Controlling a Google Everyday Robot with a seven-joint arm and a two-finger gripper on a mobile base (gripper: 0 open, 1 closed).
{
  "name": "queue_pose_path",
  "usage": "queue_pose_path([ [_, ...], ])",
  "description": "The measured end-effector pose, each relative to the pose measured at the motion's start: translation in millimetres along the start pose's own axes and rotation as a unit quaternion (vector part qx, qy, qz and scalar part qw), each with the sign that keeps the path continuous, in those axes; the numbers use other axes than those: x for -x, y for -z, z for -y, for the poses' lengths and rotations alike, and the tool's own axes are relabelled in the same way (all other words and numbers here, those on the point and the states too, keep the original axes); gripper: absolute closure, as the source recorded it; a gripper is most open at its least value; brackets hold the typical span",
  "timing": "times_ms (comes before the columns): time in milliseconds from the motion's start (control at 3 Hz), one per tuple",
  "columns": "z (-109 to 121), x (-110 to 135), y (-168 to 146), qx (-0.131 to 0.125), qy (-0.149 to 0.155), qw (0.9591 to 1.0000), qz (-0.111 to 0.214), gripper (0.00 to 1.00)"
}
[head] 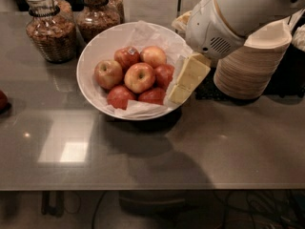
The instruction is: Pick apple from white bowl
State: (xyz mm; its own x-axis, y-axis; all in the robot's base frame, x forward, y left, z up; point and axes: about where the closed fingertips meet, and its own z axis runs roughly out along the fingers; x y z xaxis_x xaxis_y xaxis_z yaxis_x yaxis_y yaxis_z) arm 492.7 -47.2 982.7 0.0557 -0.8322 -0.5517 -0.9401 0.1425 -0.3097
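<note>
In the white bowl (95,51), the golden, red-streaked apple (139,77) lies central, jaws at the right rim, gap indiscernible.

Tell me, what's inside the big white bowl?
The white bowl holds seven apples on crinkled paper, the yellowish apple in the middle. Its bottom is hidden beneath. The gripper hangs at its right rim.

The gripper (185,86) hung at the right rim of the white bowl (91,56). The apple (139,77), to its left in the view, was open from above but hemmed in by red apples (153,95) touching it. A stack of beige bowls (248,66) stood close on the gripper's right, two glass jars (50,30) stood beyond the bowl, and open counter (143,161) lay on the near side.
</note>
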Motion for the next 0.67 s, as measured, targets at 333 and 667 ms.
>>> queue_pose_path([
  [333, 19.8, 24.7, -22.3, -0.01, -0.013, 0.9995, 0.026, 0.0],
  [667, 27.8, 41.2, -45.9, -0.024, -0.028, 0.9993, 0.007, 0.0],
])
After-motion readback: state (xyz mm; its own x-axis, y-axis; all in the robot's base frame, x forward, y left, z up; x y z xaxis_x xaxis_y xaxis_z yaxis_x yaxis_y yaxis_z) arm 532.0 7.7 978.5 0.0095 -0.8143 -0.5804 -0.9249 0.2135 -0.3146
